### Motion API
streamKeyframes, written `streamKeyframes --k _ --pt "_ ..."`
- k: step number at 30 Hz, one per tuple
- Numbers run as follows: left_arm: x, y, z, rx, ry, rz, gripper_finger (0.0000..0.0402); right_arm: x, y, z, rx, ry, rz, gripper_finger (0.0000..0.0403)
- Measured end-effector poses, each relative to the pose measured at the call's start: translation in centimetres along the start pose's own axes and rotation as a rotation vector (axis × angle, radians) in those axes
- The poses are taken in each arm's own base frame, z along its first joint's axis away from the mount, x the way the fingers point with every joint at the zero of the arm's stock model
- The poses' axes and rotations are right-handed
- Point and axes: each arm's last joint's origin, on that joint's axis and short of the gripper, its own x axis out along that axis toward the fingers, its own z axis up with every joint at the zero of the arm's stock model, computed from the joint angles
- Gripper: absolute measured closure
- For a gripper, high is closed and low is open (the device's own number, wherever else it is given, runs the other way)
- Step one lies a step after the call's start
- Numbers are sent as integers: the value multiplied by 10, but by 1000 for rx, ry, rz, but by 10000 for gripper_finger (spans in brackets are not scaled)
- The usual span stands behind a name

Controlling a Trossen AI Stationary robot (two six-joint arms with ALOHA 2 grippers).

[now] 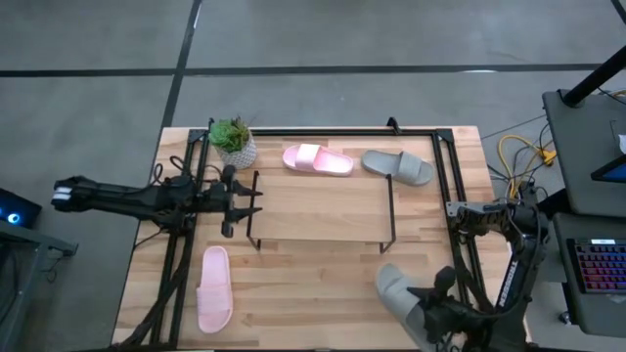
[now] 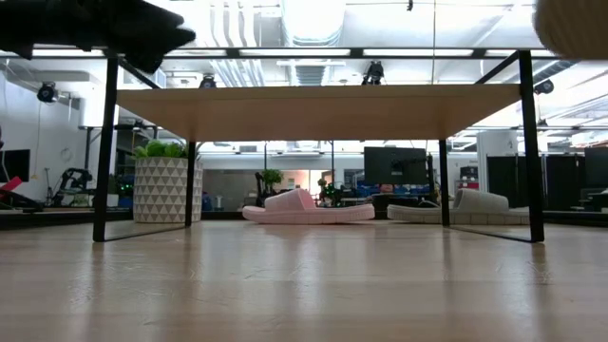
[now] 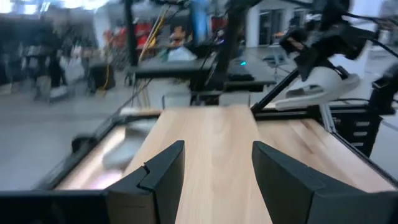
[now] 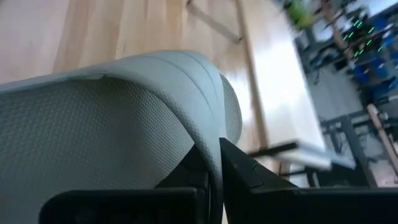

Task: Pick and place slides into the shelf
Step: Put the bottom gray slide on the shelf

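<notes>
Light wooden table (image 1: 313, 284) on a grey floor, with a black frame along its edges and a workshop room visible behind in the low view. Near the middle, the shelf (image 1: 318, 207) — thin black rods carrying a pale wooden board, nothing on the board. Behind the shelf, flat on the table, one pink slide (image 1: 318, 159) and just beside it one grey slide (image 1: 397, 166), not touching. At the front left, well apart from the shelf, second pink slide (image 1: 214, 287), lying lengthwise. Small potted plant (image 1: 234, 142) in a patterned white pot at the back left corner, near the shelf's left end.

Left gripper (image 1: 240, 202) just beside the left end of the shelf, above board height, fingers (image 3: 163, 177) spread apart and holding nothing; wooden board visible between them in the left wrist view.

Right gripper (image 1: 430, 311) at the front right of the table, pinching the second grey slide (image 1: 401, 293) — fingers (image 4: 239, 171) closed on the thin edge of its strap, sole filling most of the right wrist view. Slide apparently lifted; seen high at the corner in the low view.
</notes>
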Motion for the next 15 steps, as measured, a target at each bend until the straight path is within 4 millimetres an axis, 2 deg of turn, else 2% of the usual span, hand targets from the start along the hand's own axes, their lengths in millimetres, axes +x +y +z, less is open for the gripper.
streamKeyframes --k 7,12,15 --pt "17 -5 3 222 -95 -120 228 -5 -20 13 99 -123 -27 390" --pt "29 -6 5 346 -115 -118 228 -4 -35 21 154 -156 -38 390" --pt "36 -6 8 364 -129 -115 228 -1 -45 24 185 -149 -41 390"
